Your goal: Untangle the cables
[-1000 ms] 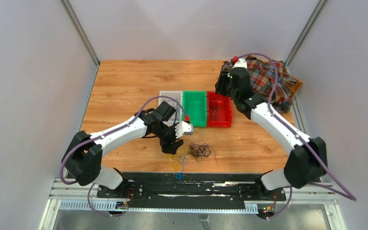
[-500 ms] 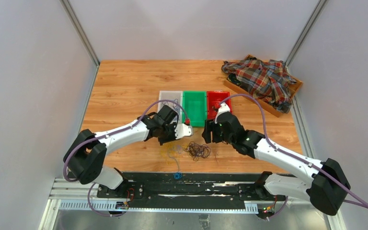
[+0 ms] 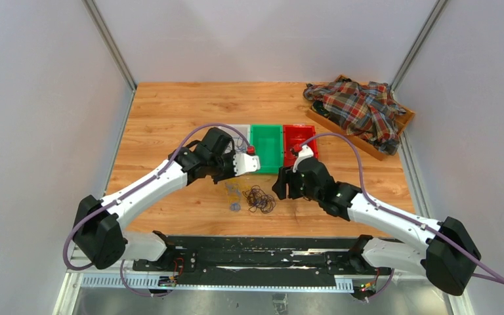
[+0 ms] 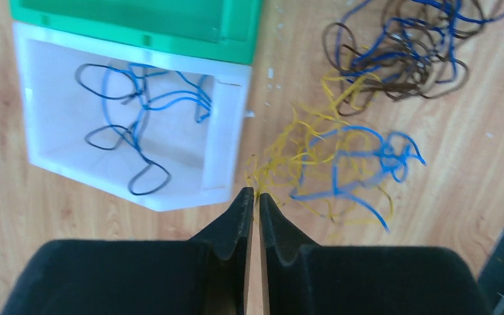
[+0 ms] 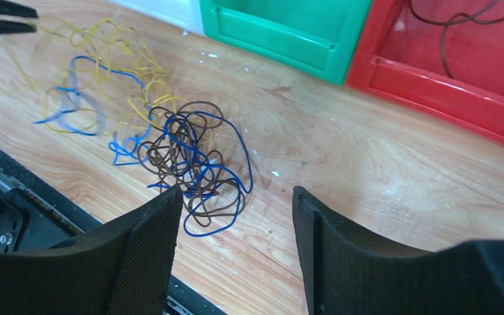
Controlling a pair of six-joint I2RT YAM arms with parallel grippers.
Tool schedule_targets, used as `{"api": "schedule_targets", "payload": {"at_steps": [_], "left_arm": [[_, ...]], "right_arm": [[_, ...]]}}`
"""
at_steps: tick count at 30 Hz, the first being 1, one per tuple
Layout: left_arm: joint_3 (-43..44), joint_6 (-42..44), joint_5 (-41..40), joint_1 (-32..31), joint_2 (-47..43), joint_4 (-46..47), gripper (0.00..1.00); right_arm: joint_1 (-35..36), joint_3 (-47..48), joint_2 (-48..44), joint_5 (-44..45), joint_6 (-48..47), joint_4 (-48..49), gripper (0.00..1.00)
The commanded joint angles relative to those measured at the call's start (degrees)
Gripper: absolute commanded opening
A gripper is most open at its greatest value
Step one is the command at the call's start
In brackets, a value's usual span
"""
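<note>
Most of the job's left, I'd say. The cables (image 5: pixel 193 164) are mainly one knotted clump of dark brown and blue loops. It lies on the tabletop (image 5: pixel 380 157) on the near side of the green bin (image 5: pixel 269 36), toward the arm bases. A looser spread of yellow strands (image 4: pixel 302 147) with some blue mixed in sits just beside the clump, out past the green bin's left end.

What looks sorted so far: a few blue and black cables lie in the white bin (image 4: pixel 226 141) butted against the green bin's left side. At least one dark brown cable is in the red bin (image 5: pixel 433 82) on its right. The green bin itself looks empty, as far as I can see into it.

The left gripper (image 4: pixel 253 197) is pinched closed off the white bin's near left corner, apparently on the end of the yellow strands. The right gripper (image 5: pixel 236 193) is spread wide with nothing in it, hovering by the clump.
</note>
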Motion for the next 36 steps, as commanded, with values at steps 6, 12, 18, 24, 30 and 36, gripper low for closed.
{"api": "schedule_targets", "payload": {"at_steps": [6,12,18,24,30,36], "left_arm": [[-1.6,-1.2,4.3,0.1,-3.4,-8.8,0.17],[-0.4,-2.6,3.4,0.4,-5.9,-11.5,0.5],[0.3,-5.7,8.9,3.4,-6.9,-14.4,0.53],[-5.5,-2.8,18.7,19.3,-2.9,-10.3,0.48],[-7.7,-4.7,26.0,22.7,-0.8,-9.3,0.48],[-11.6,-7.8,29.0,22.6,0.1,-4.6,0.49]], "right_arm": [[7.0,-0.9,3.6,-2.1,-0.8,4.5,0.63],[13.9,0.0,4.9,2.4,-4.6,9.7,0.6],[18.7,1.7,8.7,3.2,-8.2,17.3,0.54],[19.0,5.8,18.9,0.2,-8.0,21.8,0.5],[19.0,11.4,29.0,-2.9,-7.9,23.2,0.48],[19.0,14.9,36.4,-2.3,-8.8,21.1,0.47]]}}
